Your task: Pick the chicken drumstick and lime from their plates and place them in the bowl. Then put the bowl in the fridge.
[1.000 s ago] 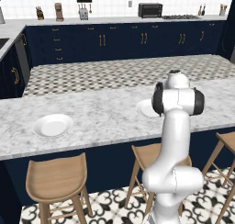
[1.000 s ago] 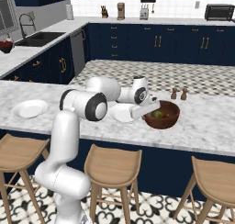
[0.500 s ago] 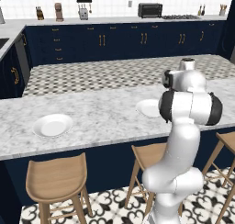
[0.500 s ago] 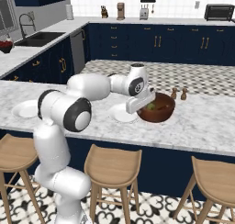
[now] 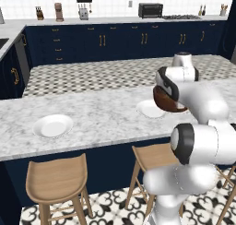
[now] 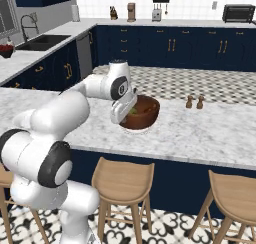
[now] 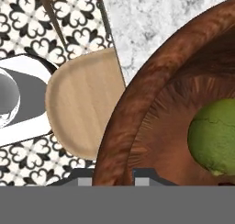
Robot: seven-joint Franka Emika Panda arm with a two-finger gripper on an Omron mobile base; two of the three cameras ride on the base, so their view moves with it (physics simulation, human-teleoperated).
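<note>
The gripper [image 7: 112, 176] is clamped on the near rim of the bowl [image 7: 151, 103], one dark fingertip outside the wall and one inside, so the dark reddish-brown wood passes between them. From the right base view the bowl [image 6: 142, 113] seems to be carried tilted just above the marble island counter [image 6: 210, 133], its open side leaning toward the hand, with a white plate [image 6: 134, 130] directly below it. The lime [image 7: 213, 136] lies inside against the bowl's inner slope; a green patch shows in the same place in the right base view. The chicken drumstick cannot be made out in the bowl from here. The likely risk is the one-sided rim grip: with the weight hanging off one edge, the bowl could pivot in the fingers, or the lime could roll out over the low side if the tilt grows during the carry to the fridge. A second white plate [image 5: 53, 126] sits empty well to the left on the counter. Two small pepper and salt shakers [image 6: 194, 102] stand beyond the bowl. Wooden stools [image 6: 122, 180] line the island's near side, with navy cabinets [image 5: 101, 44] behind.
</note>
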